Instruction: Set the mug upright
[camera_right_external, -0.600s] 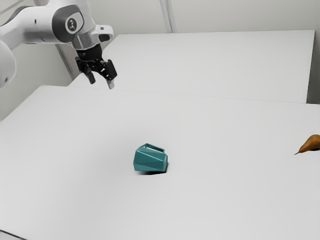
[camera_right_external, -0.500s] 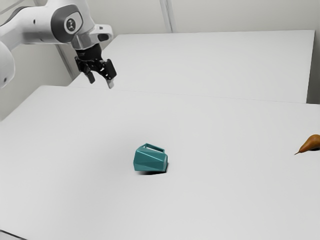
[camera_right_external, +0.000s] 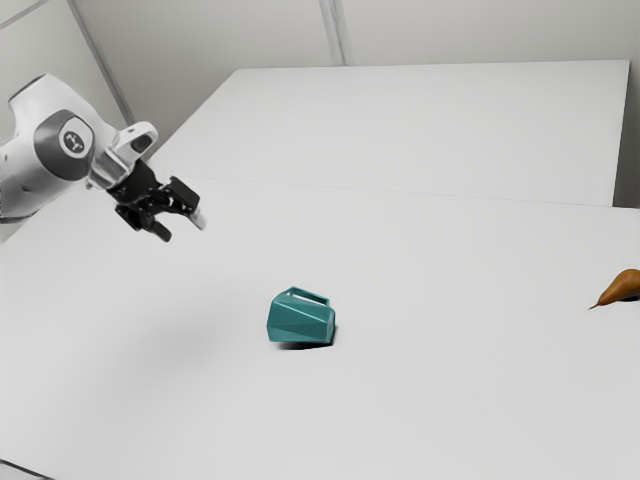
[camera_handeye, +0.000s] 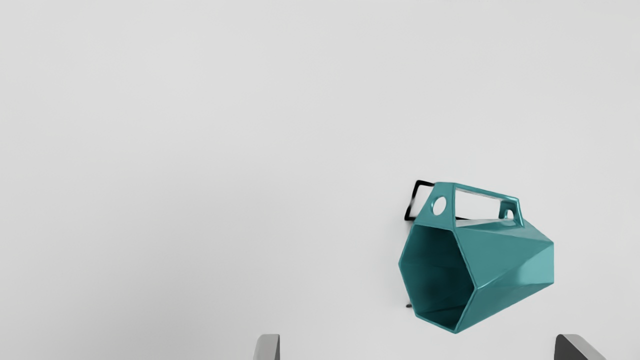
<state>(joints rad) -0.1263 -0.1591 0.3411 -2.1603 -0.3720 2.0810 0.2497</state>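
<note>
My gripper (camera_right_external: 181, 227) hangs above the table in the exterior view's upper left, tilted, with its fingers spread and nothing between them. In the wrist view the gripper (camera_handeye: 417, 350) stands open, its two tips far apart at the bottom edge. The teal faceted mug (camera_right_external: 301, 320) lies on its side on the table, lower and toward the exterior view's right from the gripper, not touching it. Its handle is on the upper side. From the hand, the mug (camera_handeye: 510, 265) shows its open mouth and dark inside, with the base facing away.
A brown pear (camera_right_external: 622, 287) lies on the white table (camera_right_external: 450, 390) at the exterior view's right edge, well apart from the mug. A thin dark line crosses the lower left corner there.
My hand has moved down and toward the exterior view's left, and has tilted so that its fingers point more toward the exterior view's right. The mug and pear have not moved.
</note>
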